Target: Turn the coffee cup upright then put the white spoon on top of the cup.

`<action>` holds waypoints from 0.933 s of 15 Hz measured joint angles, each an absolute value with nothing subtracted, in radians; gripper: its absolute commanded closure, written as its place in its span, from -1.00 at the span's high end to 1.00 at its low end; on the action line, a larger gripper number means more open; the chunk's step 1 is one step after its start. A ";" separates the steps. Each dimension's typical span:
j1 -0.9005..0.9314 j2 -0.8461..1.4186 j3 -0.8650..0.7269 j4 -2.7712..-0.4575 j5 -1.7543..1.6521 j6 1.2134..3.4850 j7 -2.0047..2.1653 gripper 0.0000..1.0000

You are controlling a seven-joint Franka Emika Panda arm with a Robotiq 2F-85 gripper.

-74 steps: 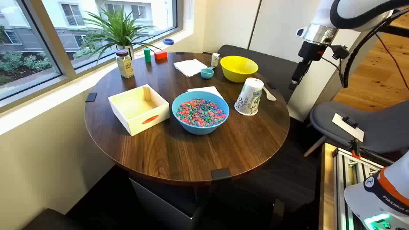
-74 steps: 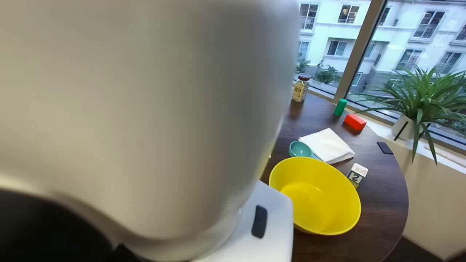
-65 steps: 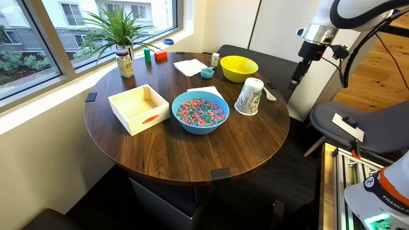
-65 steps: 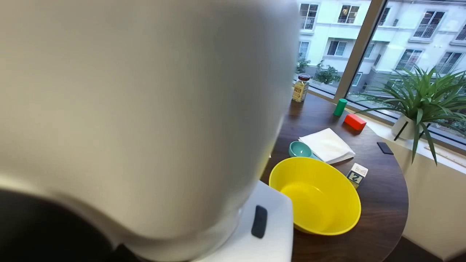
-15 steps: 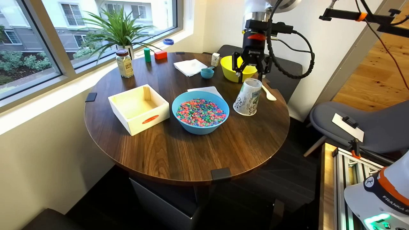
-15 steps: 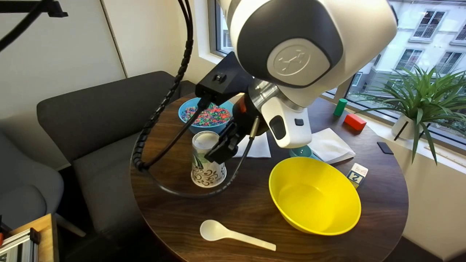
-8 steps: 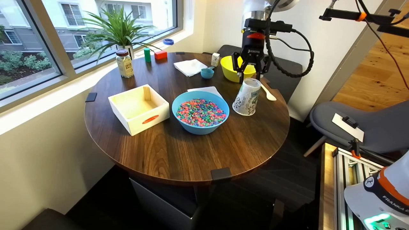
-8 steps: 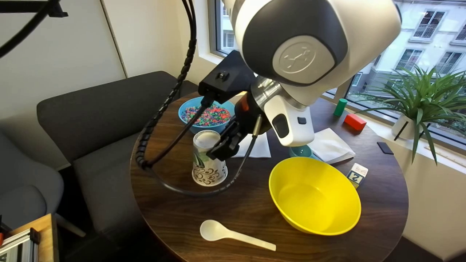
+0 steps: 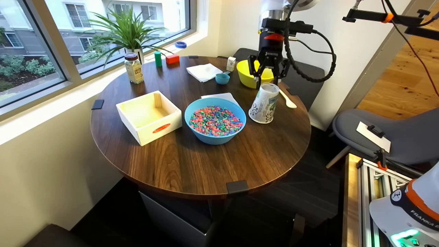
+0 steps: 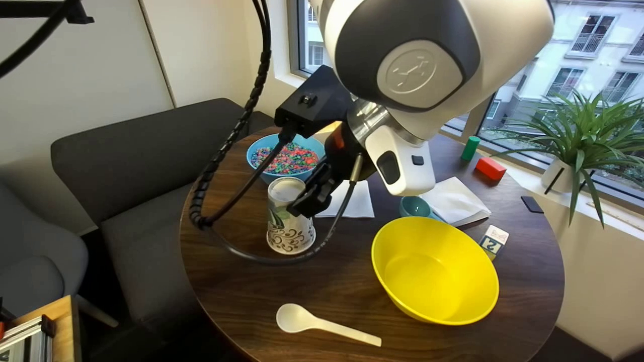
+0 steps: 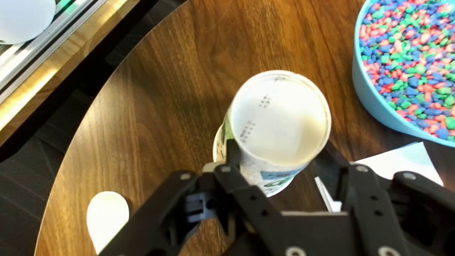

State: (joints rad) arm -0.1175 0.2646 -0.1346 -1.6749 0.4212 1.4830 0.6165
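The coffee cup (image 9: 263, 109), tall and white with a faint coloured print, is upside down, its closed base facing up, as the wrist view shows on the cup (image 11: 280, 121). My gripper (image 11: 280, 147) has one finger on either side of the cup near that base, shut on it. In an exterior view the gripper (image 9: 267, 83) reaches it from above and behind. Whether the cup's rim rests on the table or is slightly raised, I cannot tell. On the table lies the white spoon (image 10: 322, 324), apart from the cup; its bowl end shows in the wrist view as the spoon (image 11: 107, 217).
A blue bowl (image 9: 215, 139) of coloured bits stands close beside the cup, a yellow bowl (image 10: 435, 281) behind it. Farther off are a wooden box (image 9: 149, 116), a teal scoop (image 9: 222, 79) and a napkin (image 9: 204, 72). My cable (image 10: 282, 259) hangs low near the cup.
The arm has come in from the side to the cup, and the fingers have drawn together on it. Over the last second gripper and cup have shifted slightly together; the spoon has not moved.
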 measured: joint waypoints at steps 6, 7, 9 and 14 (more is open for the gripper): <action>-0.061 0.206 -0.120 -1.683 0.330 1.486 0.666 -0.07; -0.049 0.192 -0.114 -1.687 0.304 1.489 0.678 -0.11; -0.026 0.160 -0.102 -1.703 0.244 1.511 0.707 -0.13; 0.015 0.094 -0.064 -1.777 0.088 1.634 0.767 -0.15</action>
